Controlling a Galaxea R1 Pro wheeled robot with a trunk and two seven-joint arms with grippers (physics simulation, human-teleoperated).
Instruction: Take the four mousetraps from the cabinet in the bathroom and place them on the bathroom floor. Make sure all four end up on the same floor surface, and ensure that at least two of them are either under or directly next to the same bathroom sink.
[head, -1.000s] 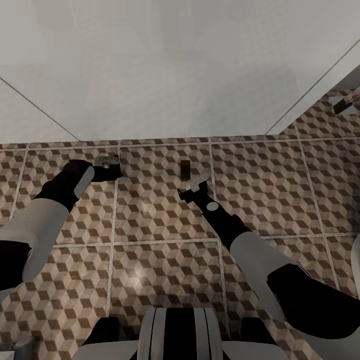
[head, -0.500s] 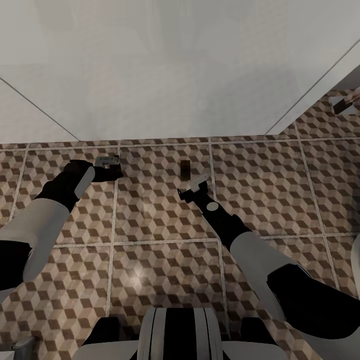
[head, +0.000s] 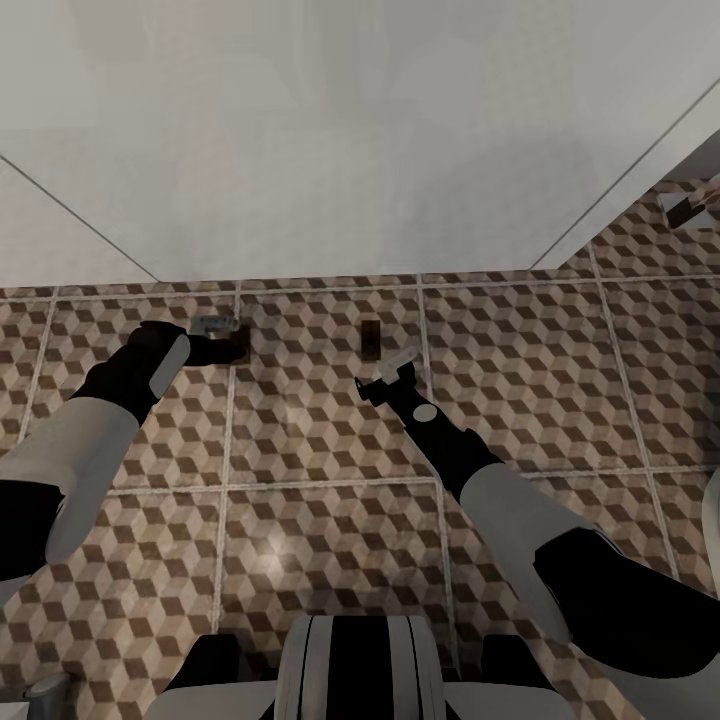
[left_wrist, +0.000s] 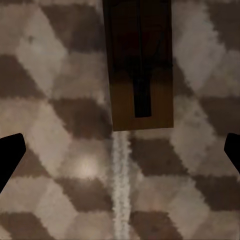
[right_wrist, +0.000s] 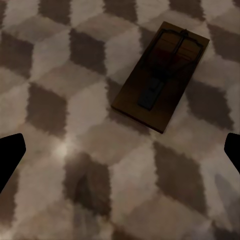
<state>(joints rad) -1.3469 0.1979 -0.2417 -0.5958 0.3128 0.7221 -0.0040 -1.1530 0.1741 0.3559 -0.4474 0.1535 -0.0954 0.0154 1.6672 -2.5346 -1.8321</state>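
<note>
Step in hand: setting mousetraps down on the bathroom floor (head: 330, 520), by my judgement – both arms low over the tiles.
Left gripper (head: 222, 340): fingers spread apart, empty; dark tips at the frame edges in the left wrist view, a mousetrap (left_wrist: 139, 65) lying flat between and ahead of them, across a grout line.
Right gripper (head: 397, 365): also spread, holding nothing; second mousetrap (head: 371, 340) just beyond it, centre of head view, flat on the tile (right_wrist: 160, 75).
Doing it well: lift each arm straight up – no sideways drag that could nudge a trap.
Edges: white surface (head: 350, 140) fills the upper frame, its lower edge close behind the traps; likely the sink side, cannot confirm.
Open room: bare tile toward the lower frame.
</note>
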